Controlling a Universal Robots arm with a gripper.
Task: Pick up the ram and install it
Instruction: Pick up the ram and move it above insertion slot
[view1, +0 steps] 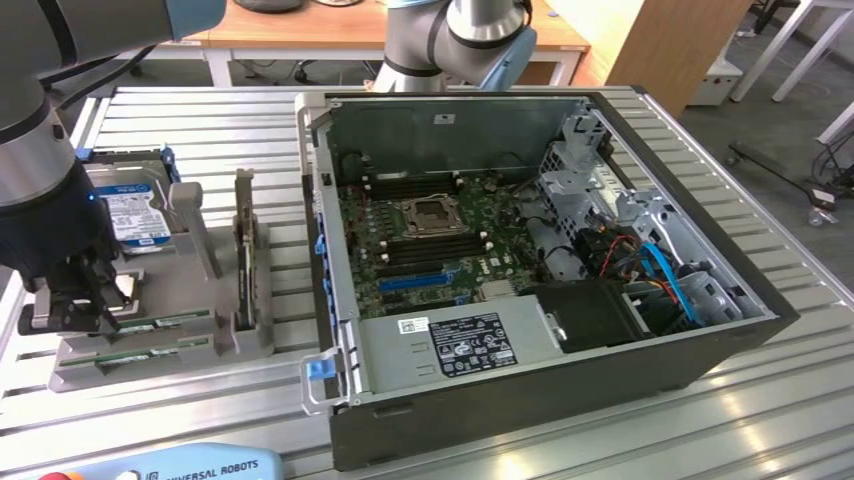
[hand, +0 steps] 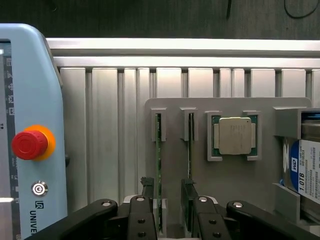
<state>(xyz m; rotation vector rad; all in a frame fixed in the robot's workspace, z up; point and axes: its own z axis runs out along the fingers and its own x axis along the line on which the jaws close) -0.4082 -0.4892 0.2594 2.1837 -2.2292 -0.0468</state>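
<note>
the gripper (hand: 167, 202) is released, part open, its fingers on both sides of the ram (hand: 158, 150) in the gray holder (hand: 230, 180).

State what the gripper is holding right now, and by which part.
Nothing is held. The gripper is open, down at one end of the ram, which sits on edge in its slot in the grey tray.
</note>
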